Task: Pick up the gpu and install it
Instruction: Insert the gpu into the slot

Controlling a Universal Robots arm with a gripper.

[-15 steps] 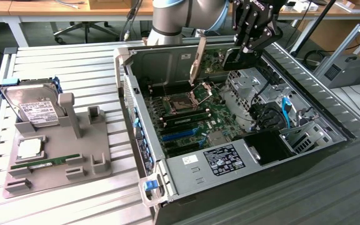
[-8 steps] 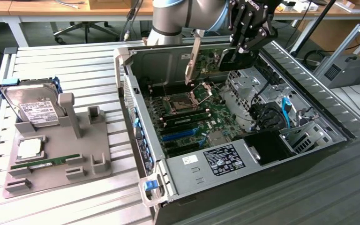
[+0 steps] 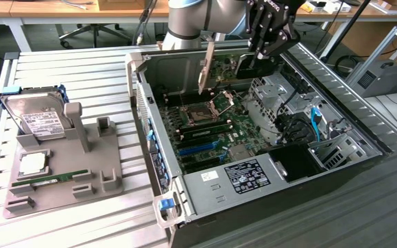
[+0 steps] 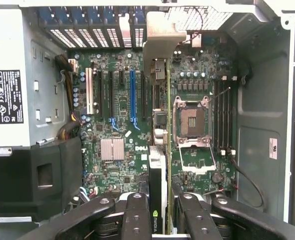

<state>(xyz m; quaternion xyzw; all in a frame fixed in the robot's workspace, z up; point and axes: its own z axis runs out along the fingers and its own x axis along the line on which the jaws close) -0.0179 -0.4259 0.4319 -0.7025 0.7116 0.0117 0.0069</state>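
Gpu in case on slatted table

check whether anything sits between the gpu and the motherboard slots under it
Nothing visible does. The gpu, clamped in the fingers, hangs over the motherboard, and the long slots beside it look bare, no cable across them.

Figure: computer case on the table, at the exterior view's right; parts stand at its left, carrying a hard drive. Inside the case, the graphics card stands on edge over the motherboard, between the claw's fingers.
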